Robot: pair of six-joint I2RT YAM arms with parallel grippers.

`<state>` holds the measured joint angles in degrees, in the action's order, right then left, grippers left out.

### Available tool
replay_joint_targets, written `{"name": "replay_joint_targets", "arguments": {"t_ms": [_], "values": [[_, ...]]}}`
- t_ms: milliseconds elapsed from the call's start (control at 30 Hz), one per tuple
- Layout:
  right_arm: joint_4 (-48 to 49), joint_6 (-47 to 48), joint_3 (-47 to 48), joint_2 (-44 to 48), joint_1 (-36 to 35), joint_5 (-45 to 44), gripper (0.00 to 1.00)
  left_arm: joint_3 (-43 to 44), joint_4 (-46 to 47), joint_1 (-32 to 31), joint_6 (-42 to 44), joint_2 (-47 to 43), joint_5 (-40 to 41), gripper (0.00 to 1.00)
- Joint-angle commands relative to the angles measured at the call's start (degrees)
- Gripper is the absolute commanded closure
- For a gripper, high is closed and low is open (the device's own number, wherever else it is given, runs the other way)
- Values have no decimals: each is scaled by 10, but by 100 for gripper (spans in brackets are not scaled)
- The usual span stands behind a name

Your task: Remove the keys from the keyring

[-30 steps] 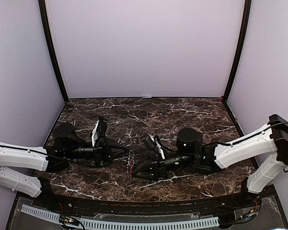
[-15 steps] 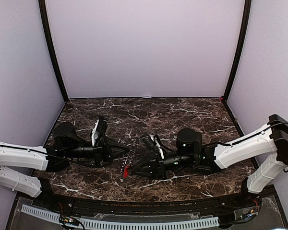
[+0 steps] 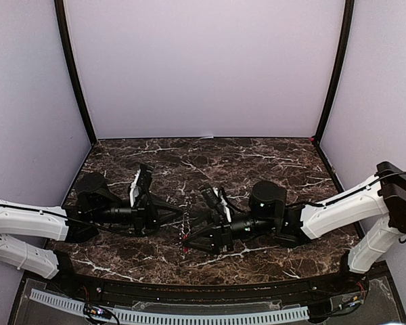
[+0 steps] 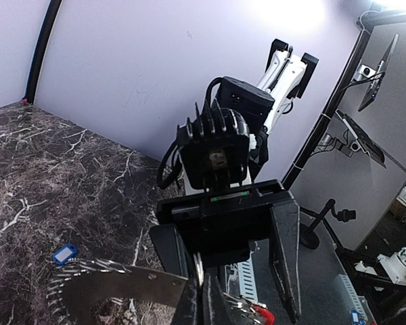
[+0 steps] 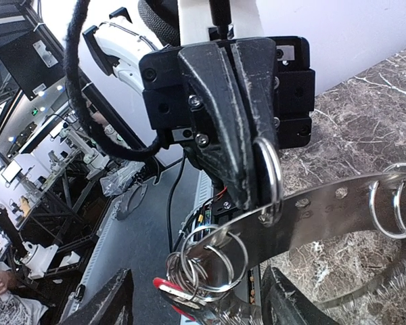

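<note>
My left gripper (image 3: 180, 218) is shut on the keyring (image 4: 115, 288), a flat grey toothed metal band (image 5: 325, 210) held up off the table between the two arms. Small wire rings (image 5: 210, 264) hang from holes in the band and carry the red key (image 5: 170, 288). That red key (image 4: 262, 313) lies between the spread fingers of my right gripper (image 5: 196, 305), which is open and touches nothing. The blue key (image 4: 65, 254) lies loose on the marble table (image 4: 27, 176), apart from the ring. In the top view the keyring (image 3: 185, 227) shows as a thin edge-on strip.
The dark marble table (image 3: 257, 159) is walled by pale panels at the back and sides. A white slotted cable duct (image 3: 189, 315) runs along the near edge, below both arms.
My right gripper's jaws spread further around the red key. The keyring has swung slightly back to the right. The left gripper has stayed shut on the ring.
</note>
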<state>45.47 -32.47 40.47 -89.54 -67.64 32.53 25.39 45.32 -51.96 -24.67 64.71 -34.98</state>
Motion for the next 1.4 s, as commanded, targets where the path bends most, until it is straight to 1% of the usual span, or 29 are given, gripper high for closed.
{"name": "replay_joint_targets", "arguments": {"t_ms": [0, 33, 133, 233, 333, 467, 633, 767, 867, 900, 933, 1000, 1067, 1167, 1267, 1367], "values": [[36, -1, -9, -3, -5, -19, 38, 23, 27, 2, 3, -5, -10, 100], [29, 1, -9, -2, -5, -28, 41, 21, 25, 2, 4, -7, -8, 100], [3, 14, -7, 5, -5, -42, 47, 22, 19, 2, 7, -10, -1, 100], [-7, 22, -7, 10, -7, -48, 47, 21, 18, 2, 6, -10, 7, 100], [-11, 28, -4, 9, -13, -59, 44, 18, 14, 2, 7, -11, 22, 100], [-19, 31, 0, 4, -20, -72, 45, 16, 6, 2, 10, -14, 40, 100], [-48, 39, 5, 8, -24, -108, 52, 14, 5, 2, 10, -17, 47, 100], [-63, 43, 2, 19, -25, -138, 63, 10, 4, 2, 9, -20, 50, 100], [-65, 44, 4, 22, -25, -139, 65, 5, 5, 2, 8, -23, 54, 100], [-65, 43, 7, 21, -25, -134, 64, 4, 7, 2, 6, -24, 55, 100], [-64, 43, 9, 19, -26, -129, 60, 2, 8, 2, 6, -24, 56, 100], [-52, 43, 8, 17, -28, -118, 48, -1, 9, 2, 7, -27, 58, 100], [-36, 43, 4, 16, -32, -114, 41, -2, 9, 2, 7, -29, 60, 100], [-29, 43, 8, 13, -37, -119, 37, -5, 5, 2, 7, -35, 67, 100], [-34, 47, 17, 11, -43, -132, 35, -8, 3, 2, 7, -40, 75, 100], [-42, 47, 24, 13, -48, -166, 32, -10, -1, 2, 7, -44, 80, 100]]}}
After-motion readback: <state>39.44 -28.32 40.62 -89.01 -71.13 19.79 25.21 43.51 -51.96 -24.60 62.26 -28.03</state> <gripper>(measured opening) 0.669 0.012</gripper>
